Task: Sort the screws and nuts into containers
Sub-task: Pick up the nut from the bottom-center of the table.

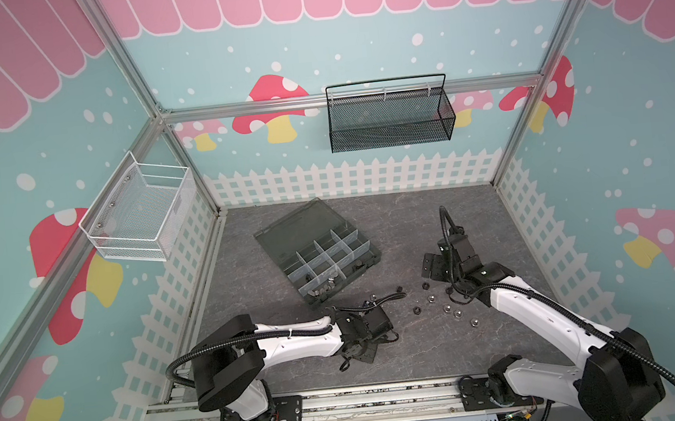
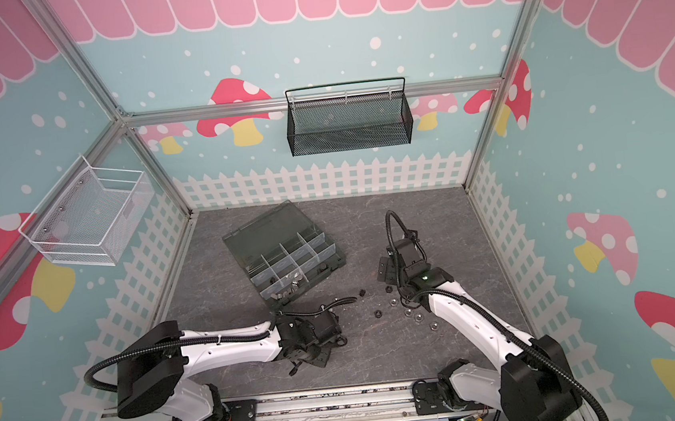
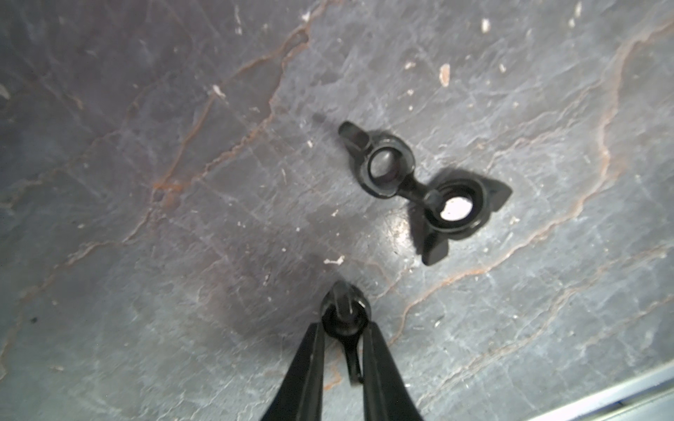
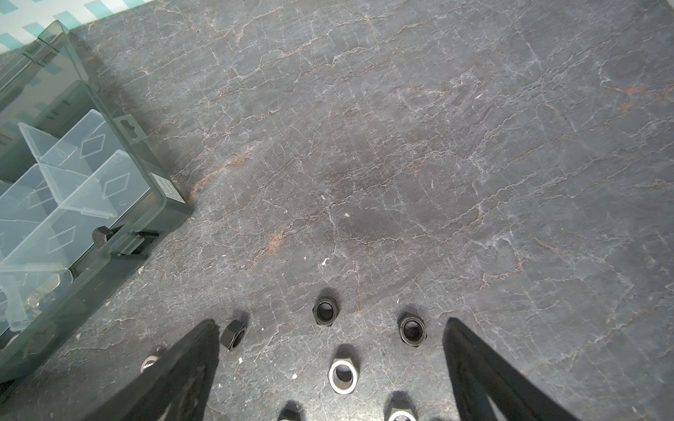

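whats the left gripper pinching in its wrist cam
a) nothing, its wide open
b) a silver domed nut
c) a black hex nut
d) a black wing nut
d: in the left wrist view the left gripper has its fingers closed in on a black wing nut, with two more black wing nuts lying loose on the table.

Each arm has white shells and big black round joints. A black ribbed cable runs along the left arm (image 1: 293,340) and loops out by its thick black shoulder. A small white tie holds that cable to the shell. The right arm (image 1: 545,318) looks the same, and its cable curls up high past its wrist. A tiny green light shines on its black wrist block. Both arms stand on black plates bolted to a silver rail (image 1: 386,403). Each pincer has thin black fingers (image 4: 485,371).
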Controlling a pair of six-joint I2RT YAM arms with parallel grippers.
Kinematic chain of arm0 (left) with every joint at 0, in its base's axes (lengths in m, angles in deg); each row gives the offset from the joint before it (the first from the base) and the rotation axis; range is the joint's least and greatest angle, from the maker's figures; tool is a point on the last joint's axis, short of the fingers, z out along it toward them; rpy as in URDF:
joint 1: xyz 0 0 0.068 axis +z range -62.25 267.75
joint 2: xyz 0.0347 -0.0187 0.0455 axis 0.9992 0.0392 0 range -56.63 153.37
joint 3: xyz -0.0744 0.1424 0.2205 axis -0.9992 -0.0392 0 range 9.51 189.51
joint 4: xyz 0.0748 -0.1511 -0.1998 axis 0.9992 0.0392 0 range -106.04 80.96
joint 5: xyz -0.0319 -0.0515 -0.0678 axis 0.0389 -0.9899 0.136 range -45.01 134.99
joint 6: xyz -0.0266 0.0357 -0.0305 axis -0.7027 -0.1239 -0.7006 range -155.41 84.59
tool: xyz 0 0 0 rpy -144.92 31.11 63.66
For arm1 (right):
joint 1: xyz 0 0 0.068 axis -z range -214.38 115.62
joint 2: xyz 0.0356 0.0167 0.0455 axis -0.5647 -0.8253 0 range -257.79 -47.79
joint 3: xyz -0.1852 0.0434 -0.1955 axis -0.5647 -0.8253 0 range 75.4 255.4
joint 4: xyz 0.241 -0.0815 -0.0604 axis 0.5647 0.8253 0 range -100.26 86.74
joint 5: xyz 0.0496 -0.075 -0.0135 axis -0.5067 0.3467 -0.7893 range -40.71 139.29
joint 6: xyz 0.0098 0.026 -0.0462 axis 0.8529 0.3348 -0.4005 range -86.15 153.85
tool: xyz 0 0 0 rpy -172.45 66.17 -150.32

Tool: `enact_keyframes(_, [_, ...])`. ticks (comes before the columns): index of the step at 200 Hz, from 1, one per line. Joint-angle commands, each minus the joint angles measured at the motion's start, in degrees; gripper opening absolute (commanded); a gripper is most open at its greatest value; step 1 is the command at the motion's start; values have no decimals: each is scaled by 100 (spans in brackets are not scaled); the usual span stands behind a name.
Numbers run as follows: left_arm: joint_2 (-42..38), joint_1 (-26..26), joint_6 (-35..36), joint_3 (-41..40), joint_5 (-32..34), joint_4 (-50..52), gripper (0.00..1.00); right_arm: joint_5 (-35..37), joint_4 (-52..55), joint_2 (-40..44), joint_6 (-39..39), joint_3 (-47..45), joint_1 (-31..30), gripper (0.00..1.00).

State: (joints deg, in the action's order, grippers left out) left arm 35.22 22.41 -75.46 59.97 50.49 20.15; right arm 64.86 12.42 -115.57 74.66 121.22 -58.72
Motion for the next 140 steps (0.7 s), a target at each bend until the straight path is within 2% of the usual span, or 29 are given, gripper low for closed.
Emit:
enact_keyframes(1, [113,-5,36,61,-74,209,21,14,-5,-54,93,6,29,97])
enact_keyframes(52, [-27,0,-15,33,-234,240,33,27,-6,-52,73,6,33,97])
enact_keyframes(140, [41,-13,-16,19,-314,248,32,60,-4,-30,91,-49,32,97])
